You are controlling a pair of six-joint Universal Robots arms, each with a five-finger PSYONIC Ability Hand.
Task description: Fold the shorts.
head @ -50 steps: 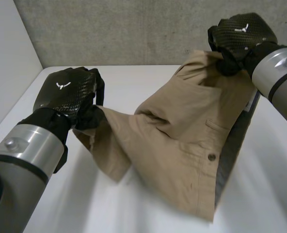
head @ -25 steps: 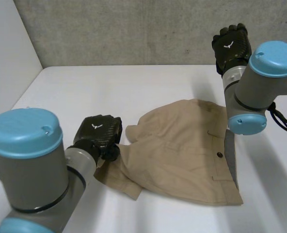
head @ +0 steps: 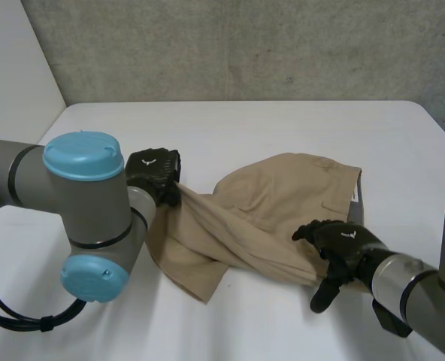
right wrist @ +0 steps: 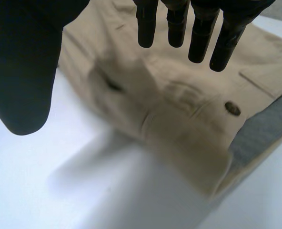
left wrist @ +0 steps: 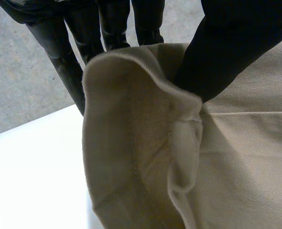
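Tan cotton shorts [head: 283, 203] crumpled on white table [head: 245, 128]; left hand [head: 153, 171] pinches a raised edge; right hand [head: 341, 242], fingers straight and released, over the button-side corner.

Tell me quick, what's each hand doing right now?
Left hand: shut on an edge of the shorts, pinched against the thumb.
Right hand: open, fingers straight, holding nothing.

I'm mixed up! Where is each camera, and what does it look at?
Head view: between the arms, looking down at the table; arms, left hand, right hand show.
Left wrist view: on that wrist, looking along its hand pinching the shorts.
Right wrist view: on that wrist, looking past its open hand at the button.
All share the shorts.
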